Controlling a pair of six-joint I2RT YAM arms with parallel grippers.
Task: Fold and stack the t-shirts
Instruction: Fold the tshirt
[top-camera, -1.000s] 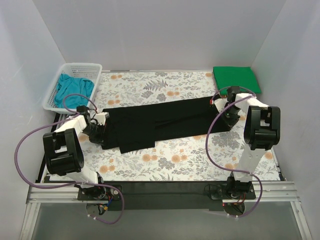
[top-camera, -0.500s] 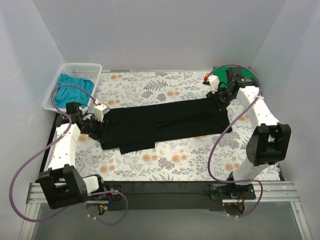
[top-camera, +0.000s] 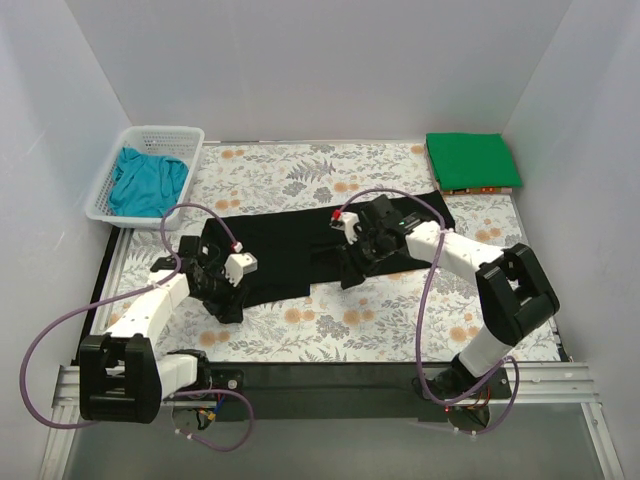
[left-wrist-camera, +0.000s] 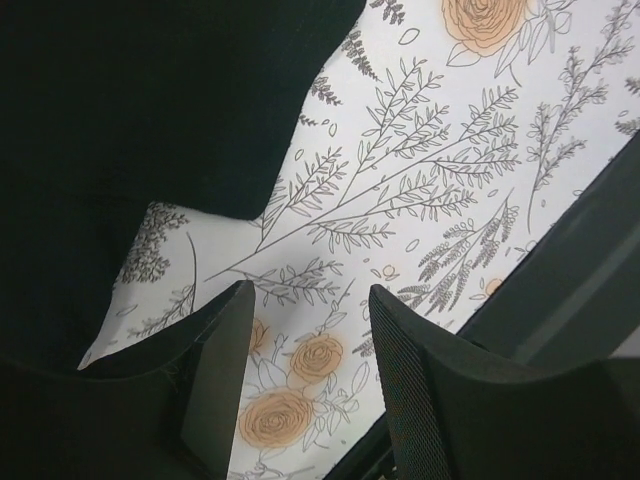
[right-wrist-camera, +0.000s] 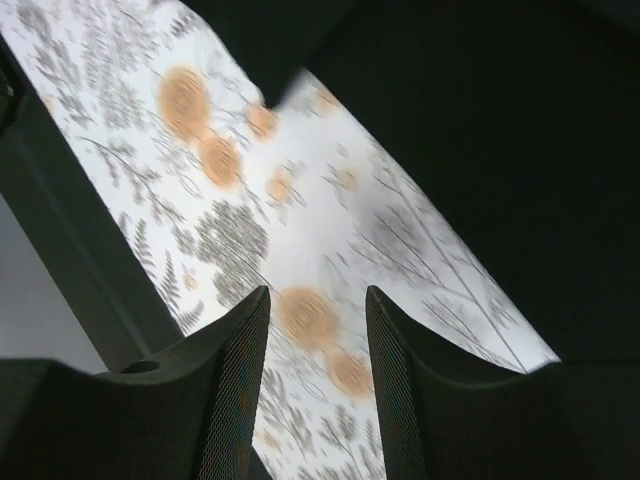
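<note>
as the black t-shirt (top-camera: 300, 250) lies in a long band across the floral surface (top-camera: 330, 330), sleeves apparently turned in for a crosswise fold: left fingers (left-wrist-camera: 430, 400) spread, holding nothing, at its left end; right fingers (right-wrist-camera: 230, 390) spread, empty, over its middle. green t-shirt (top-camera: 472, 160): folded, back right corner, likely the stack's base. teal t-shirt (top-camera: 148, 182): crumpled in white mesh basket (top-camera: 160, 132), probably awaiting its turn. black shirt's left end hidden beneath the arm; right wrist view blurred.
</note>
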